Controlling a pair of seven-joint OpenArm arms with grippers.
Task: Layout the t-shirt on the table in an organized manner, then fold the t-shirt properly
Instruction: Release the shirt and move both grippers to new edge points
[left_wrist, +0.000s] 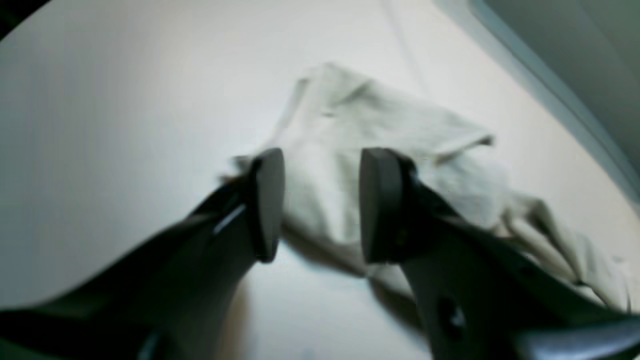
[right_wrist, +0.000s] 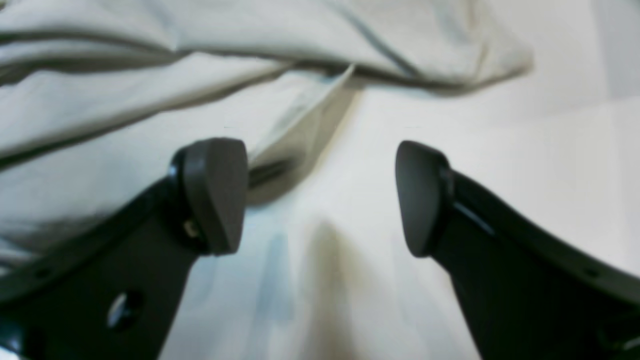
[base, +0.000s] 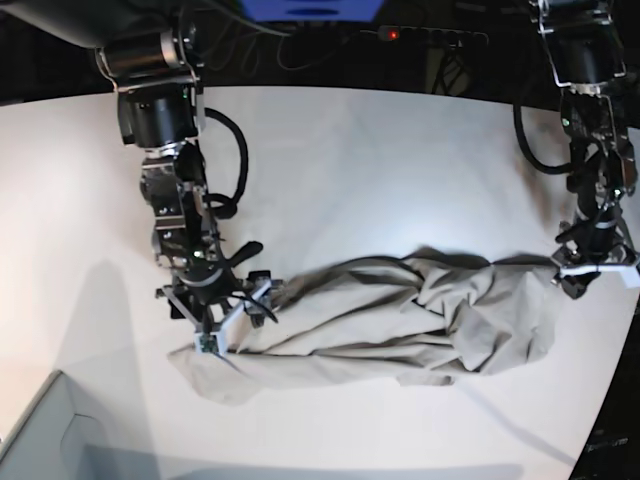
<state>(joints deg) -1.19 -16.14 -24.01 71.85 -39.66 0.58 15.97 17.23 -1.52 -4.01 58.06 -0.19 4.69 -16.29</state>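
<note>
While the large smooth white table (base: 380, 160) lies bare across its far half and along the near strip, the crumpled light grey-beige cotton t-shirt (base: 400, 325) stretches left to right over the middle, bunched into long ridges. A grey box corner (base: 40, 435) sits at the near left; the table's curved edge runs close past the shirt's right end.

Right gripper (right_wrist: 320, 197), scene left: jaws spread wide, nothing between them. One finger (right_wrist: 215, 195) stands just over the shirt's left end, the other over bare table. Shirt folds fill the upper left of the right wrist view.

Left gripper (left_wrist: 320, 205), scene right: jaws partly apart, no cloth pinched between them. It sits at the shirt's right end, with the cloth showing in the gap just beyond the tips. Contact cannot be told; the left wrist view is blurred.
</note>
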